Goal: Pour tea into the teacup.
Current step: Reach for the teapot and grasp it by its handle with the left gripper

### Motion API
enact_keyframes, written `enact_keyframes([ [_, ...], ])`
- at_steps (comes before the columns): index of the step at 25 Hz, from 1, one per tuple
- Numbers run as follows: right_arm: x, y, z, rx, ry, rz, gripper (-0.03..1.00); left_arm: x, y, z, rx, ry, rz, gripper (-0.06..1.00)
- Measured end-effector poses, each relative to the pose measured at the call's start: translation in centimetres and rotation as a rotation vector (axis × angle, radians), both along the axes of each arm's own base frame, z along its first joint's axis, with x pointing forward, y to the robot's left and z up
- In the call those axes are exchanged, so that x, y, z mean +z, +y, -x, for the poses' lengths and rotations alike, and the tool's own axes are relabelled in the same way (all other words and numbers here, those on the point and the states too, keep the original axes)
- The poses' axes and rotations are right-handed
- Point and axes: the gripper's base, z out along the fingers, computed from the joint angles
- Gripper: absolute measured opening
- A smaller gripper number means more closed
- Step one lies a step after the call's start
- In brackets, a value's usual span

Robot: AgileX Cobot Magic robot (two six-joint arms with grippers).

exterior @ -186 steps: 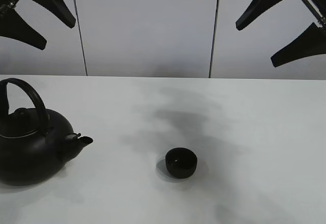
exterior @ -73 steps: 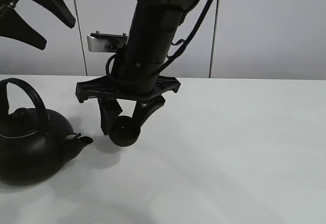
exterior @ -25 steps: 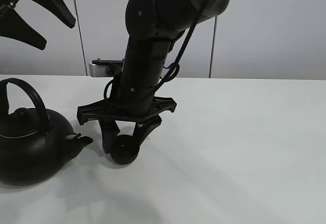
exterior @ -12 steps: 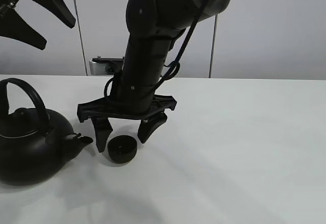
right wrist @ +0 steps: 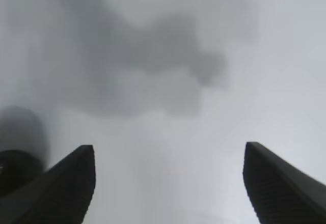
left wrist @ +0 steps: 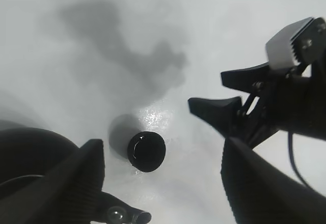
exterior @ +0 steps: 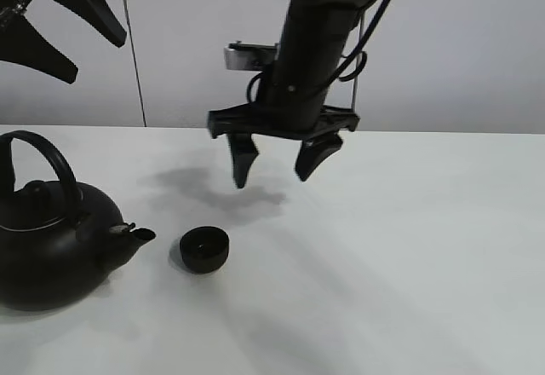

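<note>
The right pincer (exterior: 277, 162) is held spread wide above the desk (exterior: 409, 256), and nothing is gripped between its fingers. In its wrist view, grey shadow on the desk is seen between the two tips. The left pincer (exterior: 66, 36) is likewise parted and empty, and is hung high at the far left. The teacup (exterior: 203, 249) is set upright on the desk, lower than the right pincer, to its left and well apart from it. It is placed just beside the spout (exterior: 136, 233) of the teapot (exterior: 51, 243), with a small gap between them. The teapot is stood at the left edge, its handle arched upward.
</note>
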Motion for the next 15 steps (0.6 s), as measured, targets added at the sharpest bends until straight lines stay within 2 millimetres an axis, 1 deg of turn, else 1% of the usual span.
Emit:
enact_keyframes([
  [2, 1.0, -3.1, -1.0, -0.033, -0.018, 0.070, 0.55, 0.0, 0.0, 0.0, 0.000, 0.000, 0.000, 0.48],
  [4, 2.9, -6.5, -1.7, -0.067, -0.051, 0.156, 0.55, 0.0, 0.0, 0.0, 0.000, 0.000, 0.000, 0.48],
  [6, 5.1, -10.5, -2.2, -0.123, -0.086, 0.231, 0.55, 0.0, 0.0, 0.0, 0.000, 0.000, 0.000, 0.48],
  [9, 9.3, -16.5, -1.8, -0.236, -0.144, 0.309, 0.55, 0.0, 0.0, 0.0, 0.000, 0.000, 0.000, 0.48],
  [11, 12.8, -20.4, -0.6, -0.325, -0.190, 0.324, 0.55, 0.0, 0.0, 0.0, 0.000, 0.000, 0.000, 0.48],
  [13, 16.1, -24.0, 1.3, -0.415, -0.230, 0.330, 0.55, 0.0, 0.0, 0.0, 0.000, 0.000, 0.000, 0.48],
  [15, 19.8, -26.7, 4.2, -0.492, -0.284, 0.333, 0.55, 0.0, 0.0, 0.0, 0.000, 0.000, 0.000, 0.48],
])
